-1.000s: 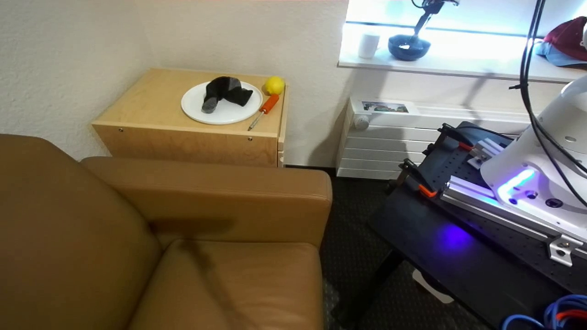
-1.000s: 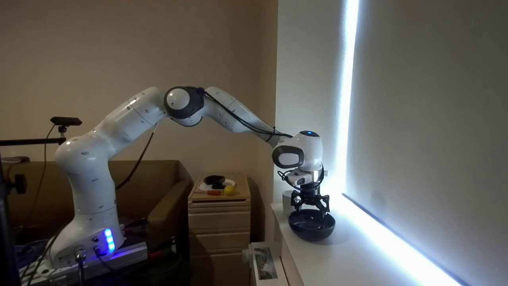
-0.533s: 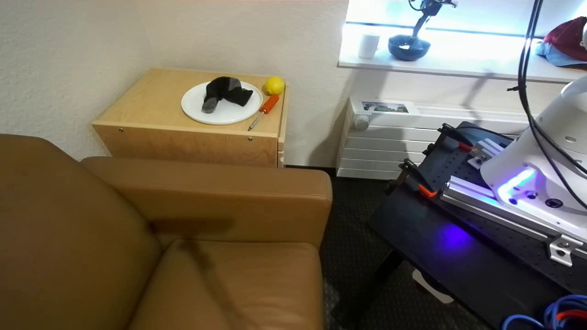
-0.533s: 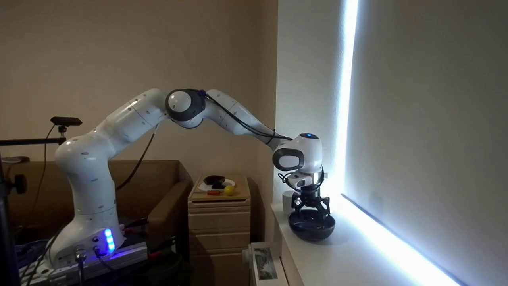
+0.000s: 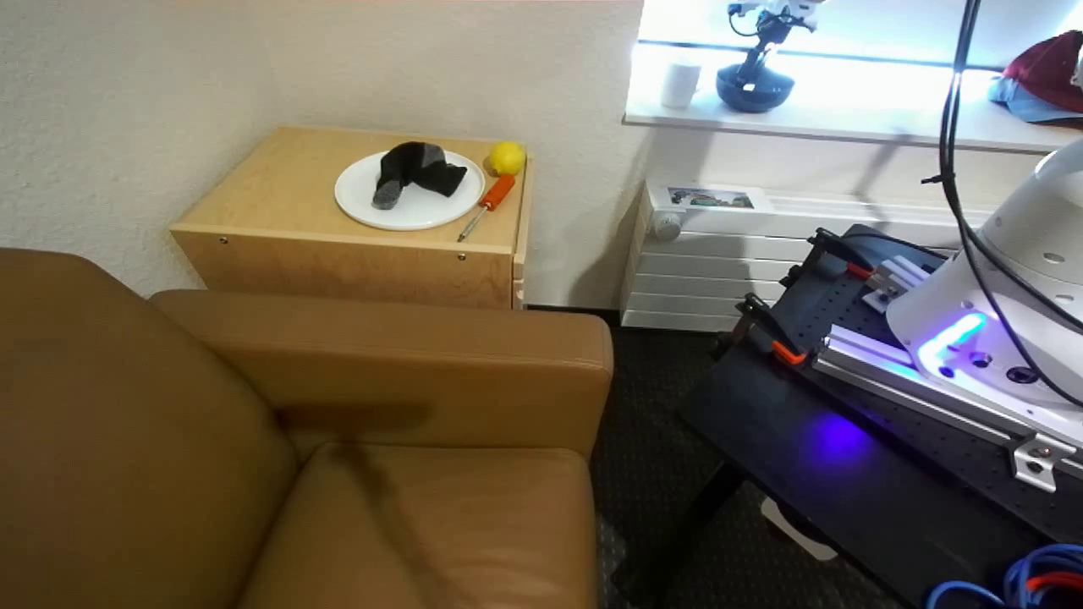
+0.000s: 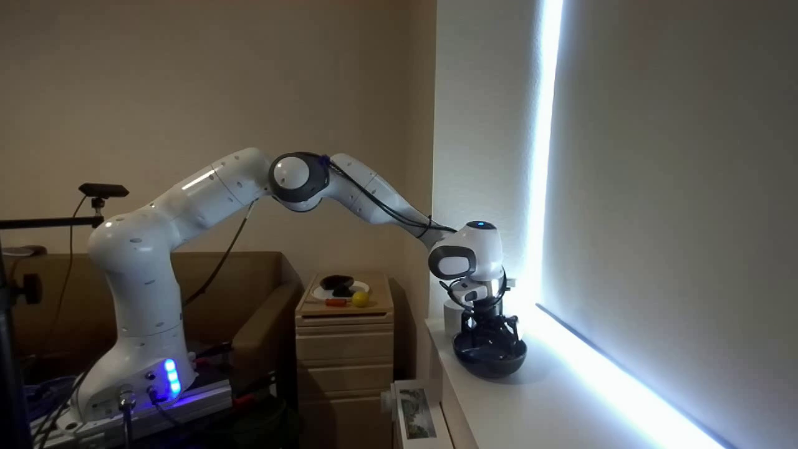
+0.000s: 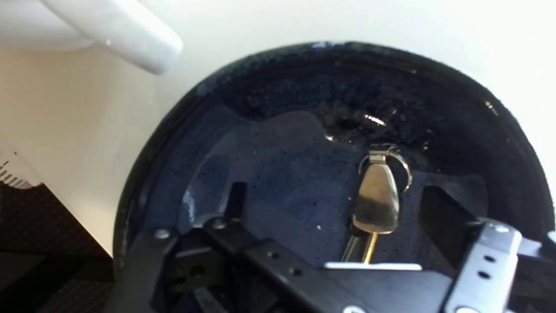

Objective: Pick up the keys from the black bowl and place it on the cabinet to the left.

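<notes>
Wrist view: gripper (image 7: 333, 195) down in the black bowl (image 7: 295, 87), jaws wide apart, bowl floor visible between them. Keys (image 7: 376, 204) lying on the bowl floor between the fingers (image 7: 441, 219), closer to the one on picture right, gap visible on both sides. Shiny metal fob, ring at its upper end, key shafts running down under the gripper linkage, ends hidden. Can't tell if the fingers touch the bowl floor.

Arm (image 6: 368, 187) reaches out to the bowl, seen in an exterior view. Bowl upright on the white sill (image 5: 871, 110), white cup (image 5: 680, 85) just beside it in both exterior views. Further along the sill, maroon and light-blue cap (image 5: 1041, 80), cut by the frame edge. Below the sill, white radiator (image 5: 711, 292) with a picture strip (image 5: 709, 198) on top.

Cabinet (image 5: 296, 186), light wood, well apart from the bowl. On its top: white plate (image 5: 355, 199) carrying a black-grey cloth (image 5: 415, 169), orange-handled screwdriver (image 5: 497, 193) and lemon (image 5: 507, 158) just beside the plate. Brown sofa (image 5: 381, 355) near the cabinet
</notes>
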